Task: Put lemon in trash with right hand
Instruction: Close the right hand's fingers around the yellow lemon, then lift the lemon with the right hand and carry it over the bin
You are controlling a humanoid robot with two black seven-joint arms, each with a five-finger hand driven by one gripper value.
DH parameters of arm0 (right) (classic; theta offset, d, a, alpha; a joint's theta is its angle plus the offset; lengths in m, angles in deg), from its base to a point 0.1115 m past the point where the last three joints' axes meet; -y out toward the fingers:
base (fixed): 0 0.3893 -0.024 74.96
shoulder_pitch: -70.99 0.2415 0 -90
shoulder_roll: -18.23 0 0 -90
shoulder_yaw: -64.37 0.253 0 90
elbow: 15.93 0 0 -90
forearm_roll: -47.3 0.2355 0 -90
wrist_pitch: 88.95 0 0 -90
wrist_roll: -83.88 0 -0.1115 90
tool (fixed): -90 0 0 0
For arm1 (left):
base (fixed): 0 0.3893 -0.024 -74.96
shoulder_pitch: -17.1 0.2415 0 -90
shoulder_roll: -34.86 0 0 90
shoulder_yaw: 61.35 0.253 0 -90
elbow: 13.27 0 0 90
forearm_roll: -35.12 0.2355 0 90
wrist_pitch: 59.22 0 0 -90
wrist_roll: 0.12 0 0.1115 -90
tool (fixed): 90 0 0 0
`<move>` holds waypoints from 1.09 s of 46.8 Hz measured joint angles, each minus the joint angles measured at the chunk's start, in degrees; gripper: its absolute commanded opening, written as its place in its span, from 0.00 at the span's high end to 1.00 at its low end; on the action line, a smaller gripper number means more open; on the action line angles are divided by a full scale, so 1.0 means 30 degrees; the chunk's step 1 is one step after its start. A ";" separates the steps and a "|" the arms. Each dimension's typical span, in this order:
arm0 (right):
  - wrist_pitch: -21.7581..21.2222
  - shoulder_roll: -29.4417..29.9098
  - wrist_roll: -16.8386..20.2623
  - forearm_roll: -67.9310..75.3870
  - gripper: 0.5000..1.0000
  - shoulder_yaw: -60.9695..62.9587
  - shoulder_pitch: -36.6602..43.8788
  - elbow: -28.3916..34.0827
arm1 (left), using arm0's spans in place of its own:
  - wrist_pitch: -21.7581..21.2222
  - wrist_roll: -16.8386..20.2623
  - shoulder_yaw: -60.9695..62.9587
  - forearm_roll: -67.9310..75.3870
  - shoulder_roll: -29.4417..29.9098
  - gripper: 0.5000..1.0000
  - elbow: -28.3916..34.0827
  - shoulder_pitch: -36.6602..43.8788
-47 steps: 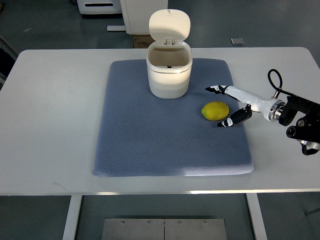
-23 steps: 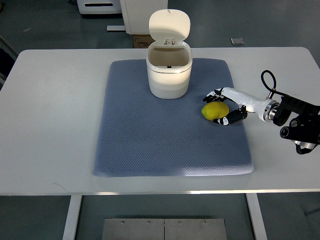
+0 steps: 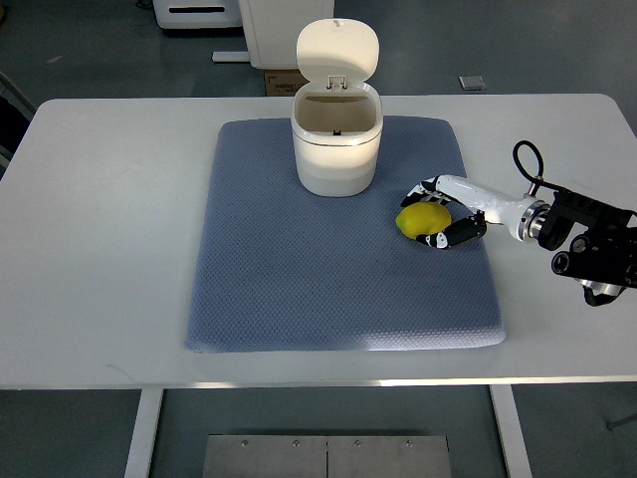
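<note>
A yellow lemon (image 3: 419,220) lies on the blue-grey mat (image 3: 299,269), to the right of and slightly nearer than the trash bin. My right hand (image 3: 434,213) reaches in from the right edge and its fingers (image 3: 426,187) curl around the lemon from above and below, thumb (image 3: 450,237) on the near side. The lemon still rests on the mat. The white trash bin (image 3: 336,149) stands at the mat's far middle with its lid (image 3: 337,50) flipped open. The left arm does not show.
The mat covers the middle of a white table (image 3: 109,249). A cable loop (image 3: 528,159) sticks up from my right forearm. Beyond the table's far edge are a cardboard box (image 3: 284,82) and white equipment on the floor.
My right hand moved left across the mat and its spread fingers have closed in around the lemon, which shifted slightly left.
</note>
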 measured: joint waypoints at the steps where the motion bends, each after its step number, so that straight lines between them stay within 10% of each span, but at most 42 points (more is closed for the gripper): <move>1: 0.0000 0.0000 0.0000 0.0023 1.00 0.0000 0.0036 0.0008 | 0.0000 0.0000 0.0000 0.0000 0.0000 0.00 0.0000 0.0000; 51: -0.2990 -0.5933 -0.0916 0.1829 1.00 0.0247 0.4466 0.0044 | 0.0000 0.0000 -0.0001 0.0000 0.0000 0.00 0.0000 -0.0007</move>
